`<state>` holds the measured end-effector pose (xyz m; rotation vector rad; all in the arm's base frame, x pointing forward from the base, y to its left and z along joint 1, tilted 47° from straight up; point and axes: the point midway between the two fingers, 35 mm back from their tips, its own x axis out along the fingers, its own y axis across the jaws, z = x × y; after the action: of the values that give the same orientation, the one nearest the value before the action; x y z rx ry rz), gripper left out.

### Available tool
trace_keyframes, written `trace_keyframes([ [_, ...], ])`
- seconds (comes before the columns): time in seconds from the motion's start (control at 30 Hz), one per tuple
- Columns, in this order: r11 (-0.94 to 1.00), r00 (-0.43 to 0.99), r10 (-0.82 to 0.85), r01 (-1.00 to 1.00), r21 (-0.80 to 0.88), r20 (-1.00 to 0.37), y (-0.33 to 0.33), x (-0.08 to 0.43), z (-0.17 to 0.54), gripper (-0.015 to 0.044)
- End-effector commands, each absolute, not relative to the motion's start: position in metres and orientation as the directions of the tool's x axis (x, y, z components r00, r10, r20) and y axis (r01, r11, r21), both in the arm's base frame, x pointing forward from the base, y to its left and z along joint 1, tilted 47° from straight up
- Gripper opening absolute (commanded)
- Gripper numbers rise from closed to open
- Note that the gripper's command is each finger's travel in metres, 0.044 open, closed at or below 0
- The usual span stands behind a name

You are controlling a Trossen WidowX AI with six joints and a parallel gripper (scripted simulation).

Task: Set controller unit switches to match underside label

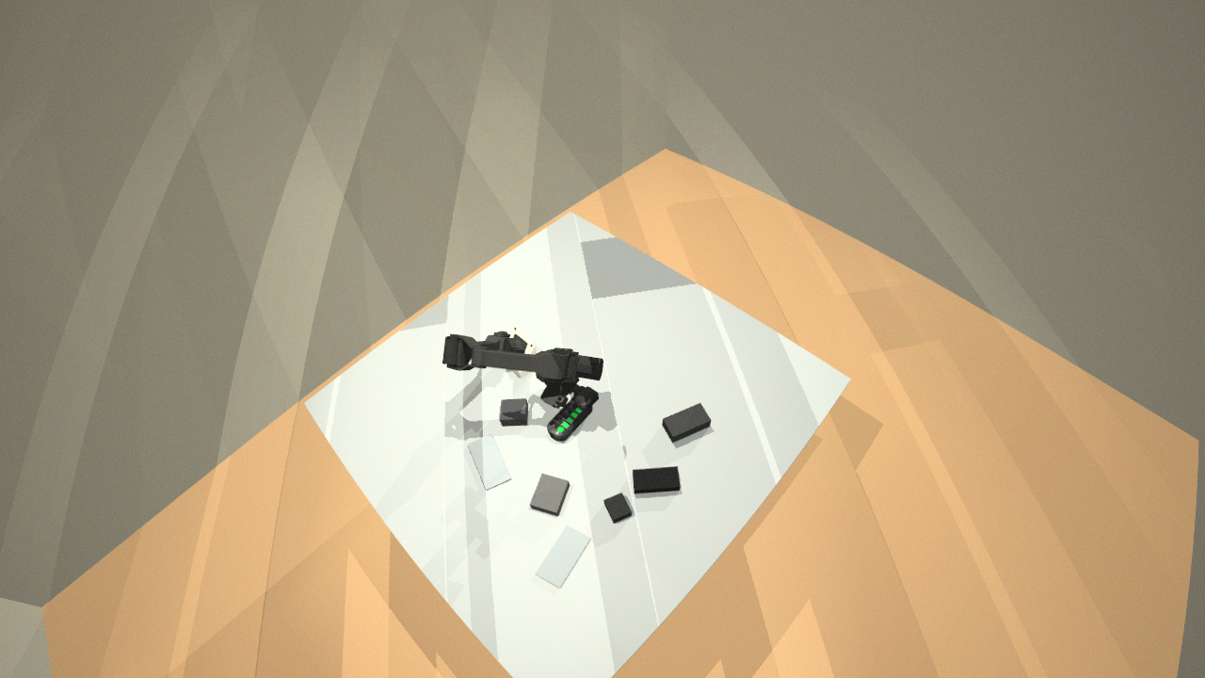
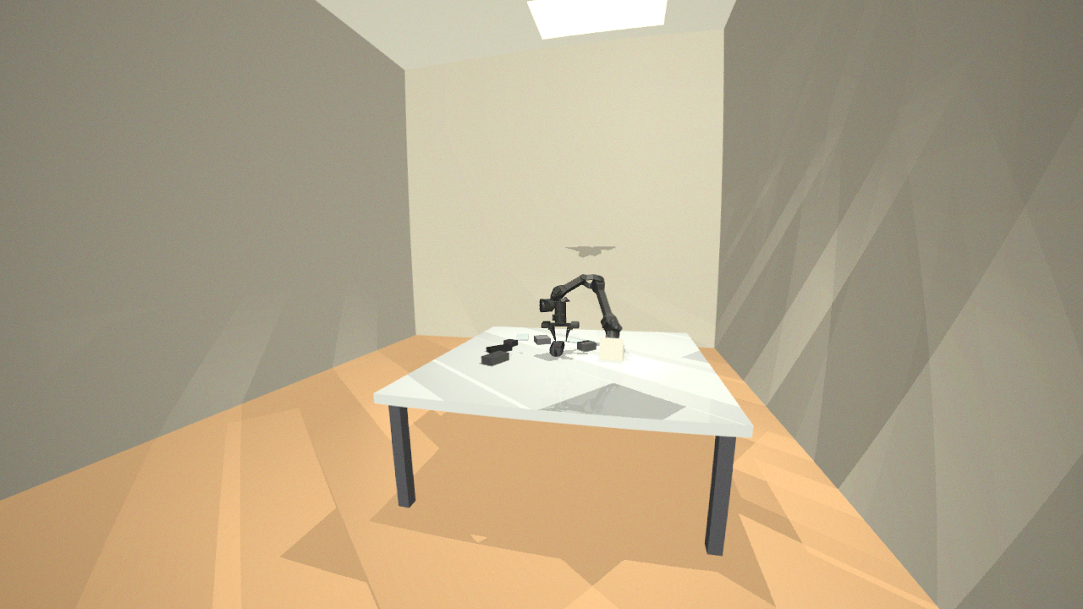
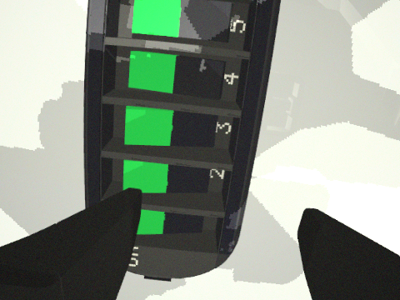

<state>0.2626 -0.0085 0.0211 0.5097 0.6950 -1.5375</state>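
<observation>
The dark grey controller unit (image 1: 574, 419) (image 2: 556, 348) (image 3: 177, 264) has its switch face up, below my gripper. Its label is hidden. In the wrist view, five switches show, green ends on the left and dark ends on the right, with numerals 2 to 5 readable. I cannot tell surely which ends are pressed down. The sixth is out of this view. My gripper (image 2: 561, 338) (image 3: 222, 212) is open, with nothing held. Its left finger covers part of the first switch's green end and part of the ON mark. Its right finger is beyond the unit's right side.
A dark box (image 1: 514, 411) (image 2: 585, 345) is near the unit. Also on the bench are a grey block (image 1: 550, 493), a small black block (image 1: 618, 508), a long black block (image 1: 656, 479), a dark block (image 1: 686, 421) (image 2: 495, 358) and two pale plates (image 1: 490, 461) (image 1: 562, 556).
</observation>
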Motion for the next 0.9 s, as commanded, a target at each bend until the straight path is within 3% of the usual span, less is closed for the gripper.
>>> trace_keyframes([
  [0.0,0.008,-0.082,-0.722,0.992,-0.127,-0.687,-0.0270,0.2457,0.0326,0.0151],
  [0.2,0.011,-0.083,-0.723,0.991,-0.131,-0.686,-0.0338,0.2384,0.0354,0.0000],
  [0.87,0.011,-0.082,-0.722,0.991,-0.131,-0.687,-0.0345,0.2398,0.0368,0.0000],
])
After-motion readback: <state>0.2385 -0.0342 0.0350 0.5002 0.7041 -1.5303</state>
